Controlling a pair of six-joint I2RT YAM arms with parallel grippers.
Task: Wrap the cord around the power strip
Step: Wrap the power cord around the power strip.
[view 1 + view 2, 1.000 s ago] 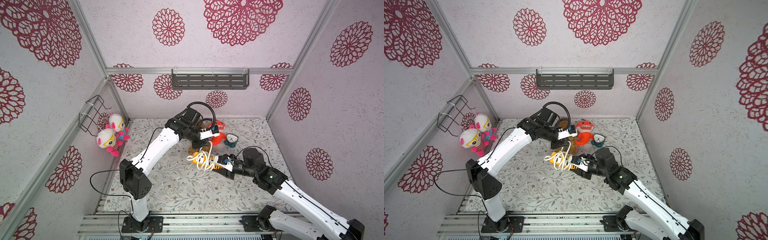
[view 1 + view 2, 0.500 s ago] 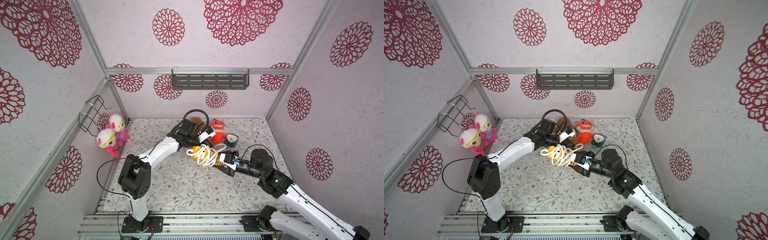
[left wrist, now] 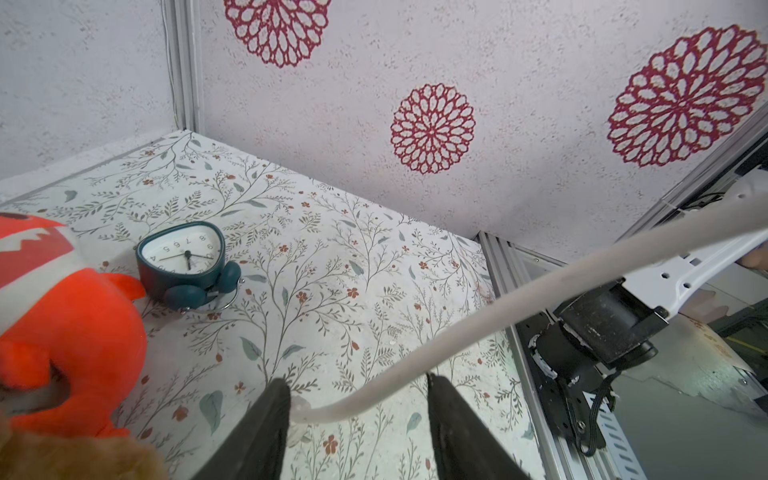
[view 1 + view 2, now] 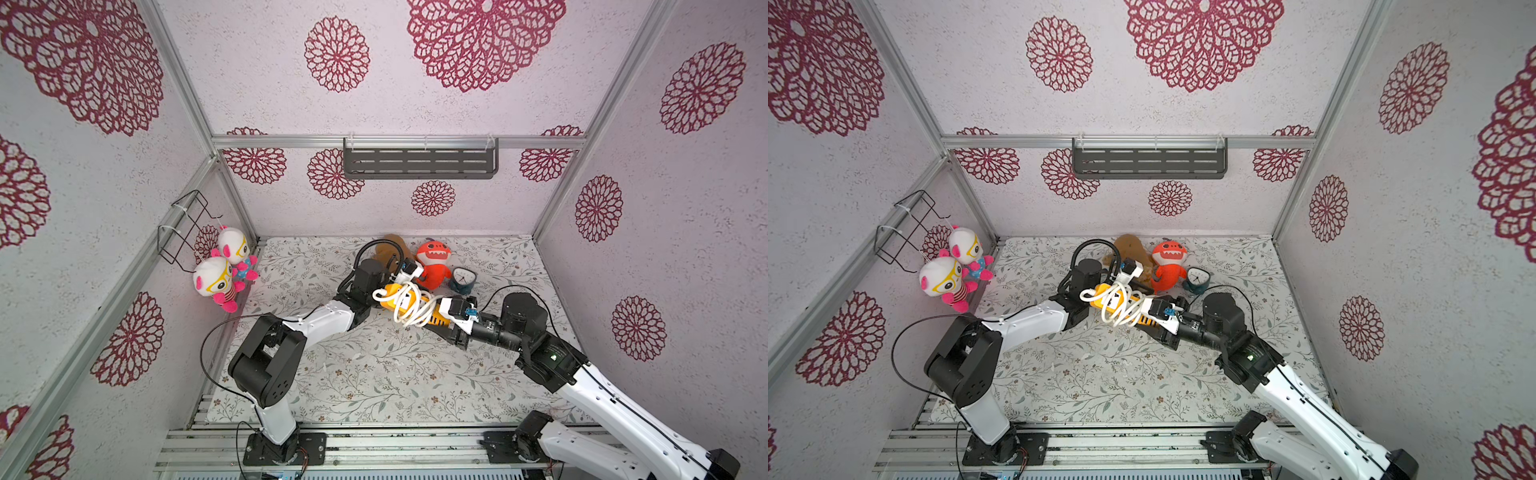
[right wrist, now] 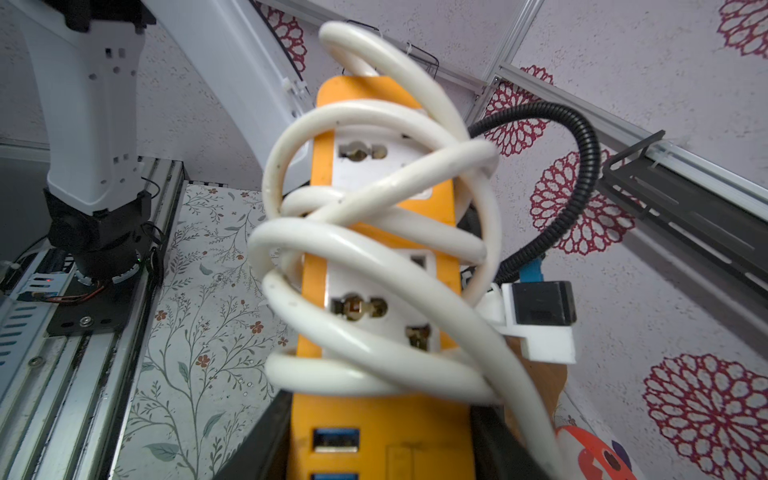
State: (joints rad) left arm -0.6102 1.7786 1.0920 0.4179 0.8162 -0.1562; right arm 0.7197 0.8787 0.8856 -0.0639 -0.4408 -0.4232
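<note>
Strip: sat clamped by its USB end in right gripper, above the tabletop near its back edge, long axis running sideways.
Cord: looped round it, tail ran loose through left gripper, jaws parted, just behind.

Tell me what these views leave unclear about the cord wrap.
Plug of the thin white flexible cord: left wrist view, lost at the left fingers.
Underside of the orange-yellow rectangular plastic power strip: all views, hidden by its body and loops.
Right fingers: right wrist view, cut by the frame edge.
</note>
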